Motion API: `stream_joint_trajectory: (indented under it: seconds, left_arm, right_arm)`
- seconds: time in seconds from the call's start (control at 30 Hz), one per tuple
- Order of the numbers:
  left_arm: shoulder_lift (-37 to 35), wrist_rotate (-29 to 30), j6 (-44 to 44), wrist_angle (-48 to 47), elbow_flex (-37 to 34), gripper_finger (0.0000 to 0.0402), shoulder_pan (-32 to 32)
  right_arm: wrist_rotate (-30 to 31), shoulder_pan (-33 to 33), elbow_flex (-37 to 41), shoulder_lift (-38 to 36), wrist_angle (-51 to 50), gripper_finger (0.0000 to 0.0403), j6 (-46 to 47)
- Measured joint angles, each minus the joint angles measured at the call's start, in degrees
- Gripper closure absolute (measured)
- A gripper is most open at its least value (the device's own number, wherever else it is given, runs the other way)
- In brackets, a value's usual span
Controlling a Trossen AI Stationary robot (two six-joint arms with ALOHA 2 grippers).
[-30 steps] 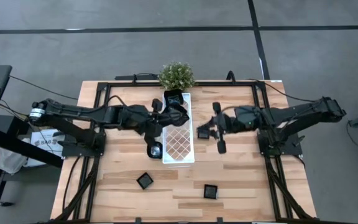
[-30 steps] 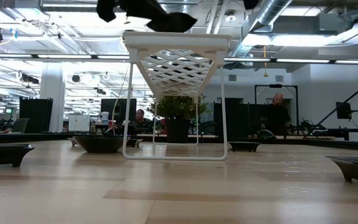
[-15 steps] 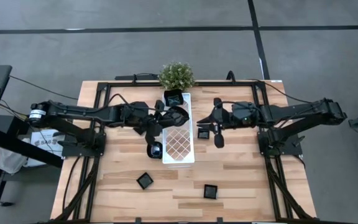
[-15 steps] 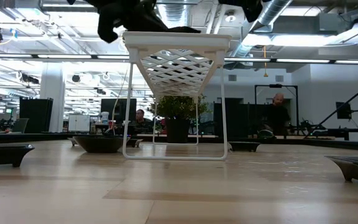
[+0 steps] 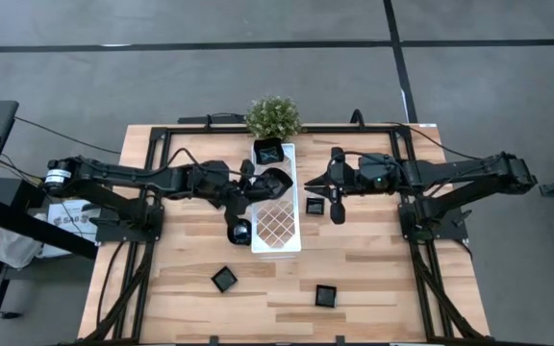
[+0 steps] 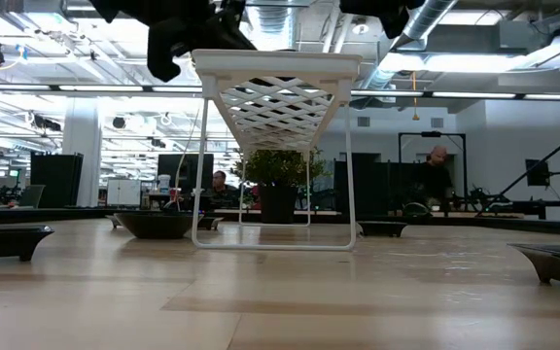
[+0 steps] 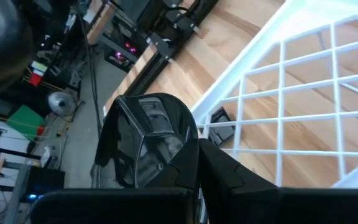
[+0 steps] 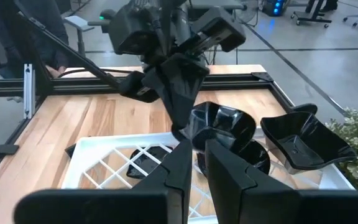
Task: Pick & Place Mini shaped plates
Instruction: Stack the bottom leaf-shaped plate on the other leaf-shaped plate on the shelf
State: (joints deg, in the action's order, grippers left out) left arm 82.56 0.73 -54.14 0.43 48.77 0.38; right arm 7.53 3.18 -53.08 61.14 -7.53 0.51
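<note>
Mini shaped plate (image 5: 274,181), pinched by the closed left end effector (image 5: 254,185), hangs over the white tray (image 5: 277,223) at twelve o'clock for placing; right end effector (image 5: 336,200) grips nothing.

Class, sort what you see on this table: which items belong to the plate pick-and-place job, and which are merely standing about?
Job:
held black plate in the shut left claw
plate on tray
loose plates
white lattice tray
right claw

Standing about:
potted plant
</note>
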Motion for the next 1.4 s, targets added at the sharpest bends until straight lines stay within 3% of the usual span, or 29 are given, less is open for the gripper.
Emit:
stream_joint_trajectory:
  seconds: [1.4]
  left_arm:
    - [0.9,-4.0,-0.1,1.0,0.0,0.0391,5.7]
  right_arm:
    - [0.0,0.1,0.0,0.0,-1.7,0.0361,1.5]
